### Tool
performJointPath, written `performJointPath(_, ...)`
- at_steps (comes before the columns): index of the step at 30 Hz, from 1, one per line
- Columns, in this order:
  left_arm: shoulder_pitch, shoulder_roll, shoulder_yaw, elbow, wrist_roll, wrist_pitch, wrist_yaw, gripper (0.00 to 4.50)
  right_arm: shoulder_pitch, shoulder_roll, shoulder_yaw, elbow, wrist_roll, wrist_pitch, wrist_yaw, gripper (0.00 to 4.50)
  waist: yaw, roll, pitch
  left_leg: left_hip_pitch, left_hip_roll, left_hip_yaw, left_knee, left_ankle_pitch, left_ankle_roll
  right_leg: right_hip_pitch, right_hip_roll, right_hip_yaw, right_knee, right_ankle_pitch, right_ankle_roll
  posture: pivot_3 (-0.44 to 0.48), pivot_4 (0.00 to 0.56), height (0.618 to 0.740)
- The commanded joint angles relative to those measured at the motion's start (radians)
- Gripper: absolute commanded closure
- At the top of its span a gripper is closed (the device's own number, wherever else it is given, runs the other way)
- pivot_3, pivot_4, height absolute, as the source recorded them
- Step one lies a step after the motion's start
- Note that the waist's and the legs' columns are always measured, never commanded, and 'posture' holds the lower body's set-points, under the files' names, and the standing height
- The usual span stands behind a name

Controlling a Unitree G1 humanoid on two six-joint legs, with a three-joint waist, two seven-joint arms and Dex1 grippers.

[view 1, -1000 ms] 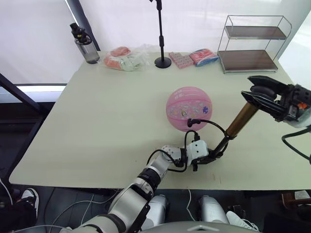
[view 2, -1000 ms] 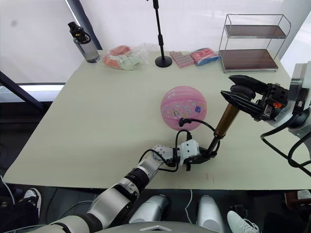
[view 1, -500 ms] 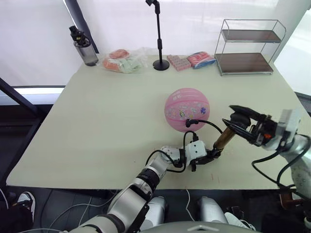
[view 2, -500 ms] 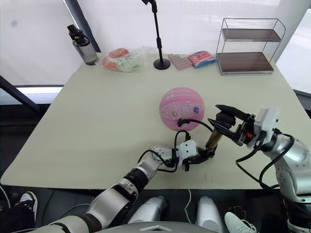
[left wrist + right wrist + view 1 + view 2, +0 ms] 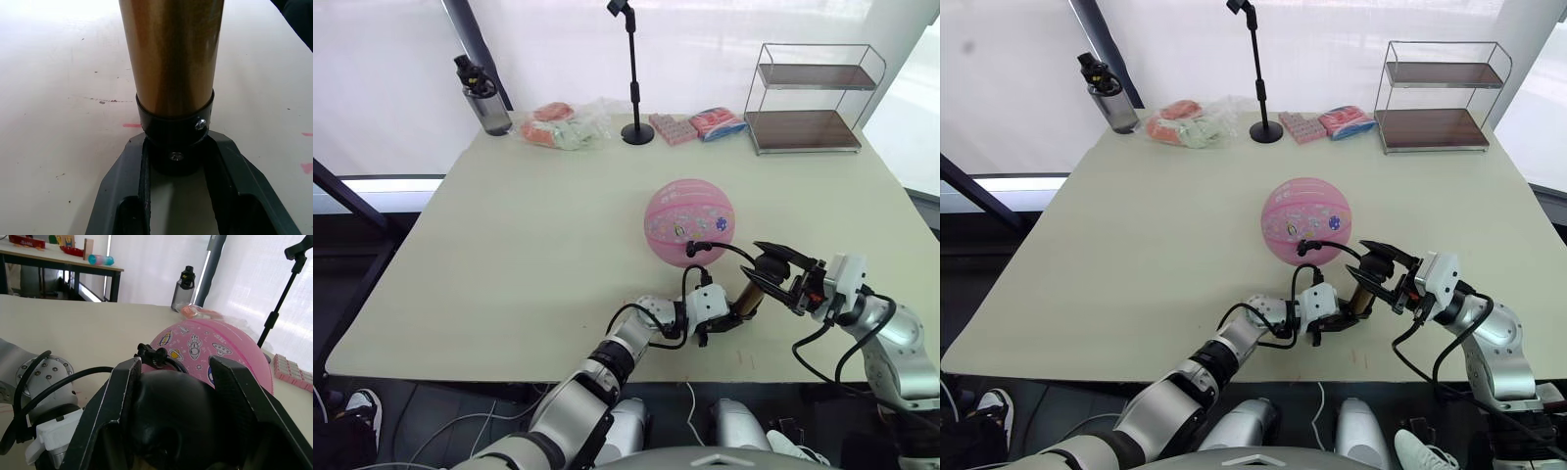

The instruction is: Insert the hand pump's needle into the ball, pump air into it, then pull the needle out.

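The pink ball (image 5: 690,222) rests round near the table's middle. The hand pump (image 5: 747,297) stands tilted just in front of it, a short stretch of bronze cylinder (image 5: 171,54) showing. My left gripper (image 5: 728,315) is shut on the pump's black lower cap (image 5: 175,142), low on the table. My right gripper (image 5: 773,269) is shut on the black T-handle (image 5: 181,421) at the top. The thin black hose (image 5: 729,251) loops from the pump to the ball, its tip (image 5: 155,355) against the ball's near side. The needle itself is hidden there.
Along the far edge stand a water bottle (image 5: 475,95), a plastic bag of packets (image 5: 564,125), a microphone stand (image 5: 635,127), pink packets (image 5: 705,123) and a two-tier wire shelf (image 5: 813,98). The table's front edge (image 5: 509,372) runs just below my left wrist.
My right gripper has come down and in toward the left gripper with the handle, so the visible pump is much shorter. The left gripper and ball have stayed put. The camera shifted slightly.
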Motion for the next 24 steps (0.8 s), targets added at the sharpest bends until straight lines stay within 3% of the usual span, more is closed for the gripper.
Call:
performJointPath(1, 0.048, 0.032, -0.039, 0.078, 0.053, 0.039, -0.023, 3.41, -0.019, -0.055, -0.041, -0.07, 0.07, 0.13, -0.007, 2.59, 0.001, 0.001, 0.001, 0.0, 0.0, 0.0, 0.0, 0.0, 0.0, 0.0, 0.0, 0.0, 0.0, 0.0, 0.0, 0.0, 0.15, 0.736)
performJointPath(8, 0.046, 0.029, -0.035, 0.082, 0.051, 0.04, -0.024, 3.41, -0.107, -0.173, -0.181, -0.265, 0.266, 0.327, -0.048, 2.59, 0.004, 0.009, 0.007, -0.005, -0.001, -0.001, 0.0, 0.0, 0.0, -0.003, -0.002, 0.0, 0.0, 0.0, 0.0, 0.0, 0.15, 0.736)
performJointPath(16, 0.043, 0.027, -0.036, 0.087, 0.05, 0.037, -0.029, 3.41, -0.241, -0.296, -0.363, -0.314, 0.462, 0.477, -0.089, 2.59, 0.004, 0.009, 0.01, -0.006, -0.001, 0.0, 0.001, 0.0, 0.0, -0.003, -0.002, 0.0, -0.001, 0.0, 0.0, 0.0, 0.15, 0.736)
performJointPath(24, 0.043, 0.023, -0.035, 0.087, 0.045, 0.039, -0.032, 3.41, -0.31, -0.307, -0.398, -0.334, 0.549, 0.567, -0.14, 2.59, 0.005, 0.007, 0.014, -0.007, -0.002, 0.0, 0.001, 0.0, 0.0, -0.003, -0.004, 0.0, -0.001, 0.0, 0.0, 0.0, 0.15, 0.736)
